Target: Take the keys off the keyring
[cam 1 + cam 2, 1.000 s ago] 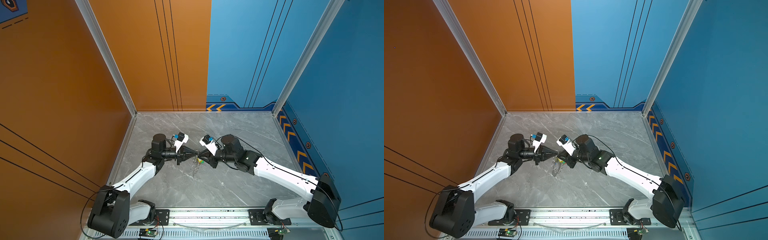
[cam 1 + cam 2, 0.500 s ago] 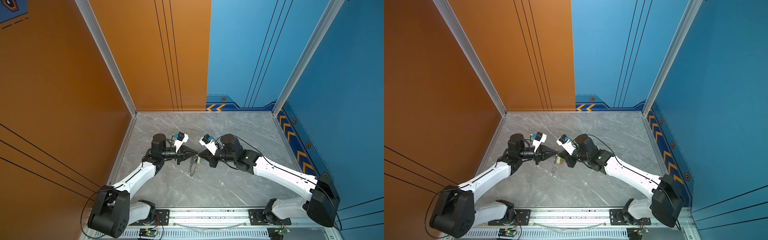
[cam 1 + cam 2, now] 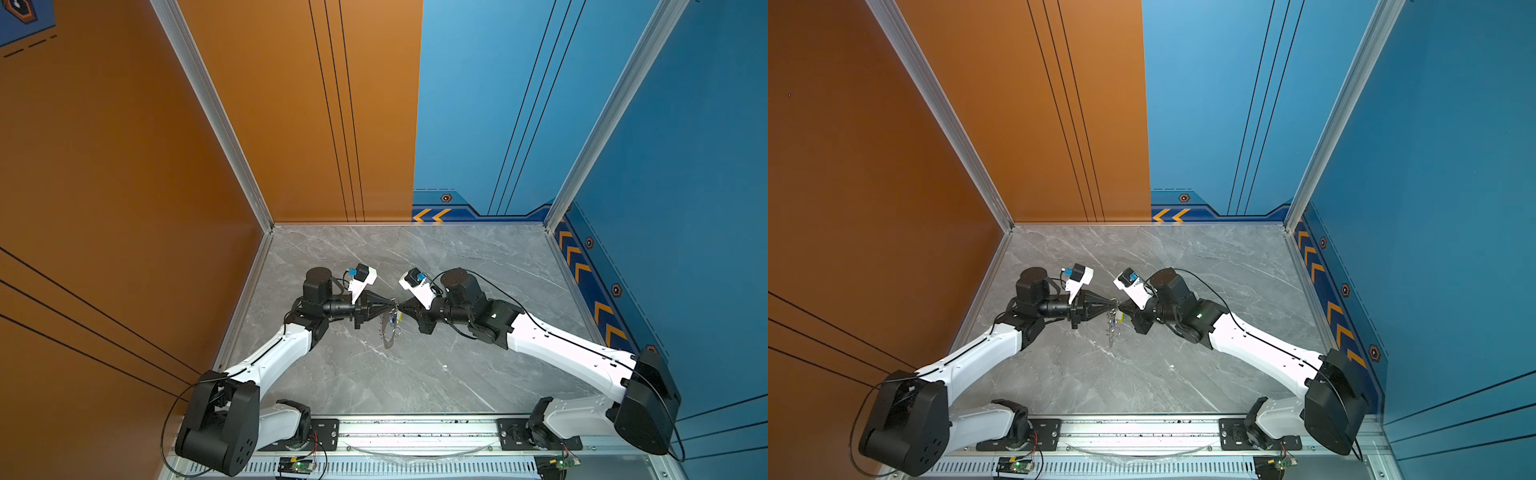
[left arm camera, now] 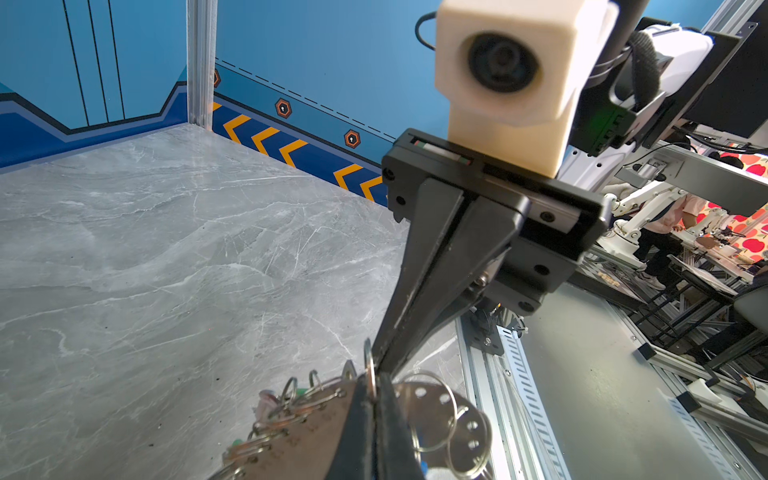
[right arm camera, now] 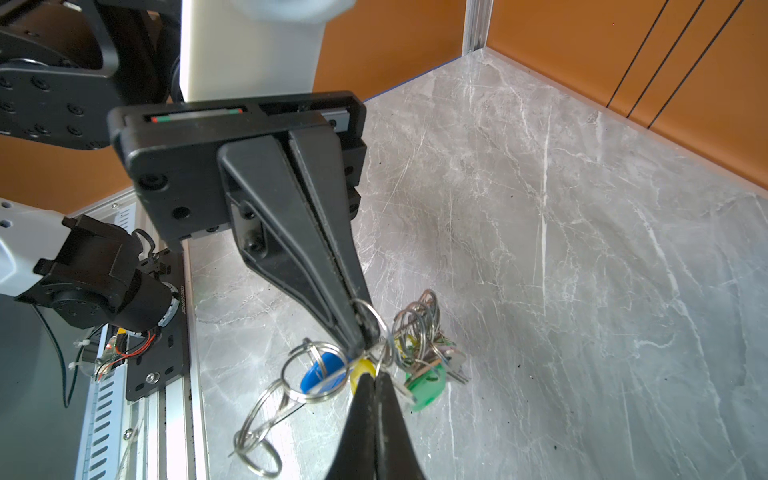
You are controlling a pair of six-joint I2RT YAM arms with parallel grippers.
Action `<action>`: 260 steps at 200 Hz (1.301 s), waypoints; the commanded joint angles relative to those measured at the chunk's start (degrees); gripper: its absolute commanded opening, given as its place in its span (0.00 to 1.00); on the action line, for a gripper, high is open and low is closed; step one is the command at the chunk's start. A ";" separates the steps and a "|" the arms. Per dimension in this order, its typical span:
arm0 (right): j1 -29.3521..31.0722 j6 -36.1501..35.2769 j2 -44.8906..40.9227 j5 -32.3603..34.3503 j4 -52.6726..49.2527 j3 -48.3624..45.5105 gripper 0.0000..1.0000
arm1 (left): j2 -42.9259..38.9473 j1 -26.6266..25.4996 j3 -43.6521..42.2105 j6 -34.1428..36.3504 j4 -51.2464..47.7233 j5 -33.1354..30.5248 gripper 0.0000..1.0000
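Above the grey marble tabletop (image 3: 457, 374), newly pinching yellow-tagged dark key (image 5: 362, 368) in right fingers (image 5: 361, 436), flat grey metal keyring (image 4: 303, 453) in left fingers (image 4: 357, 436); ready to pull apart

txt: none legible | signs: orange chevrons (image 3: 432, 215), wall skirting (image 3: 461, 212)

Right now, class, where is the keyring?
In both top views the keyring hangs over the middle of the table, between the left gripper, shut on its rim, and the right gripper.
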 commanded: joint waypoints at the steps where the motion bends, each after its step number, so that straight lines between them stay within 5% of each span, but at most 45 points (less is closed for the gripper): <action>1: -0.21 -1.67 -1.59 3.89 -0.57 0.87 0.00 | -1.71 -0.81 2.02 -0.51 1.60 2.66 0.00; 128: 0.70 -4.49 -4.71 12.39 -1.13 -0.01 0.00 | -1.70 -0.92 1.83 -0.53 1.60 2.62 0.00; 260: 1.41 -3.35 -5.85 8.59 -2.52 2.30 0.00 | -0.19 -1.39 2.86 -1.26 1.73 4.23 0.00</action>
